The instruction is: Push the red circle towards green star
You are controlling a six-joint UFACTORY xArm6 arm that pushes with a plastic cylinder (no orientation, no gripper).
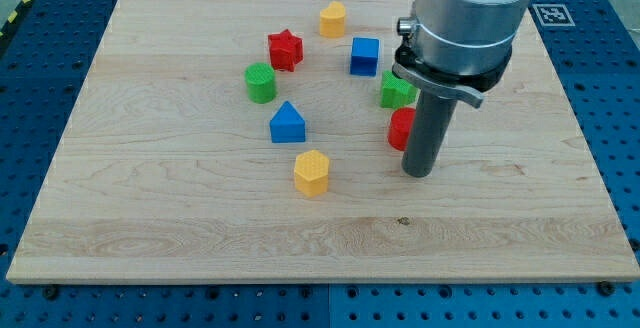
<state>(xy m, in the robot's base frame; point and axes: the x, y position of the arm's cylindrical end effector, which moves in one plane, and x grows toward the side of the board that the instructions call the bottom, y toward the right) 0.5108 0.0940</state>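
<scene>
The red circle [399, 128] lies right of the board's middle, partly hidden behind my rod. The green star [395, 91] sits just above it, almost touching, its right side hidden by the arm's body. My tip [419, 172] rests on the board just below and to the right of the red circle, close against it.
A blue cube [364, 55], a yellow block [332, 18] and a red star [285, 49] lie toward the view's top. A green cylinder [260, 83], a blue triangular block [287, 122] and a yellow hexagon [311, 172] lie to the left. The wooden board [150, 208] sits on a blue perforated table.
</scene>
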